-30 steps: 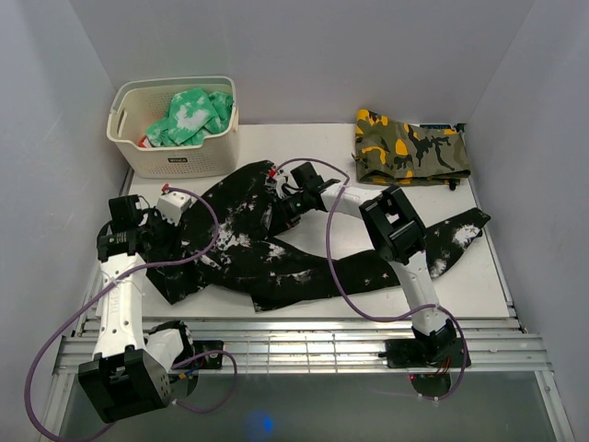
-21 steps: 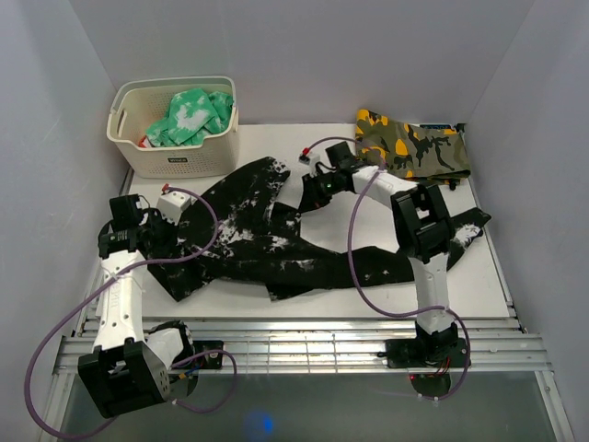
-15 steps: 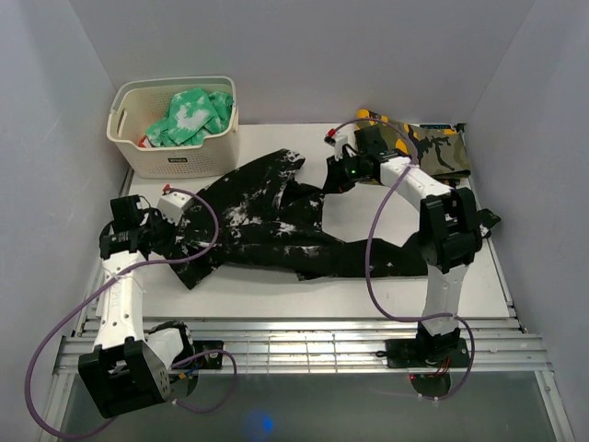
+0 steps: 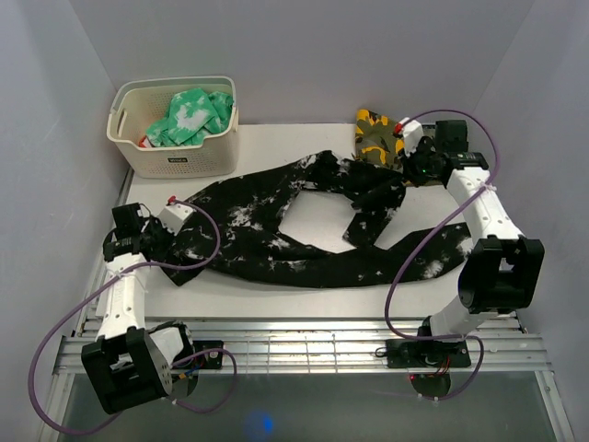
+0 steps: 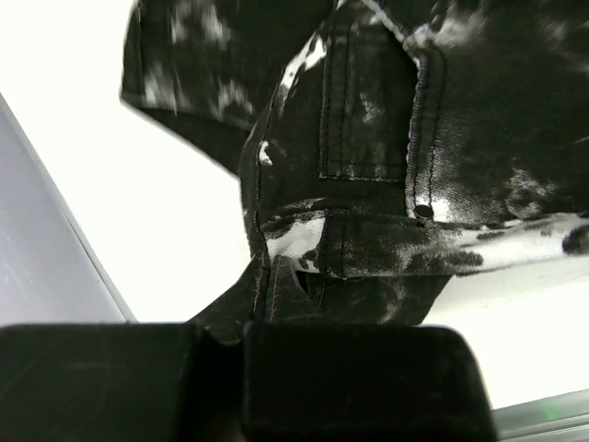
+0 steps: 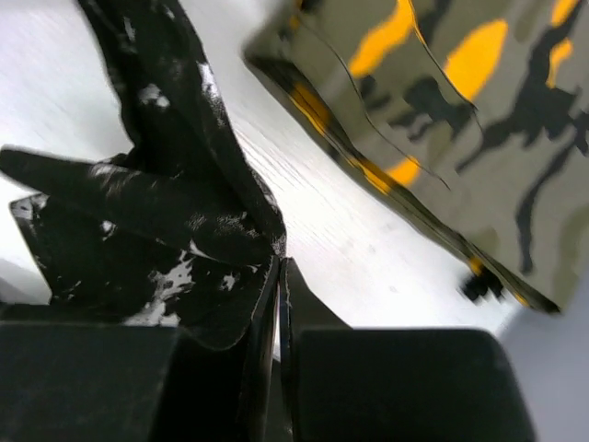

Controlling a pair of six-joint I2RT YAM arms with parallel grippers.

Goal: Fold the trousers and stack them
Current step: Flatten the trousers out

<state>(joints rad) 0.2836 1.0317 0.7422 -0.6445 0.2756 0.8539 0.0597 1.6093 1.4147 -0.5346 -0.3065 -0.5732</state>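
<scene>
Both pincers were clamped on the trousers [image 4: 276,239].

Left pincer [image 4: 166,241]: clenched on the waistband end at the left side of the table [image 4: 276,147]. In the wrist view the fingers [image 5: 350,378] were pressed together with black fabric [image 5: 368,184] pinched in the seam between them [image 5: 258,313]. Waistband [image 5: 386,244], a pocket [image 5: 368,110] and a rivet [image 5: 422,211] sat just above the grip.

Right pincer [image 4: 405,170]: clenched on a fold of speckled fabric [image 6: 166,221] at the far right, grip point low in the wrist view [image 6: 279,304]. The camouflage garment [image 6: 460,120] lay just beside it; from above it [image 4: 373,133] was partly hidden by my right arm.

The trousers were stretched across the table between the two grips. One leg arced along the far side up to the right pincer. The other ran along the near side and ended by my right elbow. Bare table showed in the loop between the legs.

The basket [image 4: 175,161] stood at the far left corner with the green-and-white garment [image 4: 189,112] in it, apart from the trousers.
</scene>
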